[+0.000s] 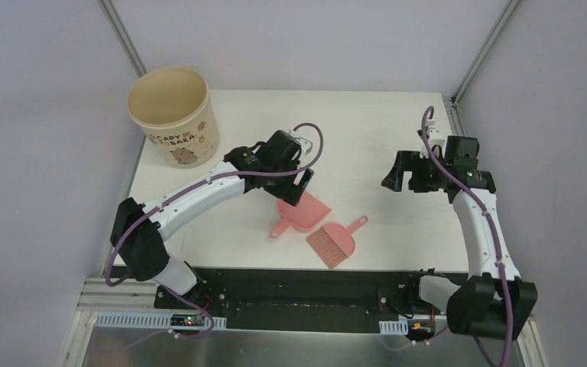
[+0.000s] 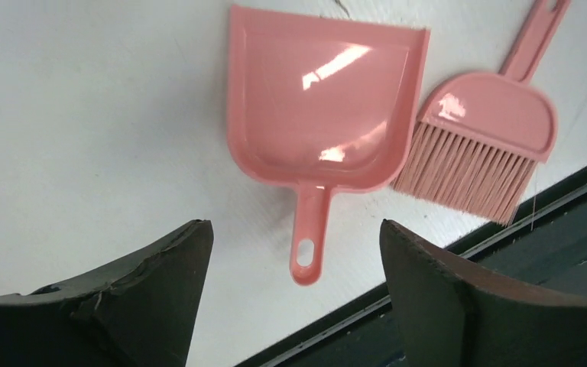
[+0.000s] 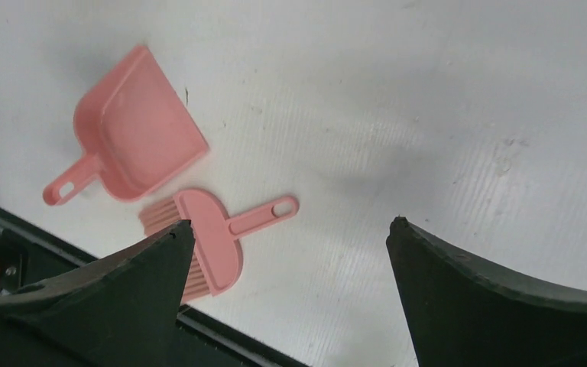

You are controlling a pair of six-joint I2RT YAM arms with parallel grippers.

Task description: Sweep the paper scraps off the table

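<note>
Left gripper [image 2: 292, 229] fingers wide apart, holding nothing, hanging over the dustpan [image 2: 325, 99] handle; right gripper [image 3: 292, 223] likewise spread and empty, above bare table [image 1: 367, 122] well right of the brush [image 2: 489, 126]; no paper scraps visible anywhere on the table, and the pan is empty too (patches under the arms are hidden; bucket [image 1: 174, 115] shows none from above); sweeping looks done, so the job is a clean retreat: lift straight up, don't clip pan or brush, then recheck the hidden patches.
</note>
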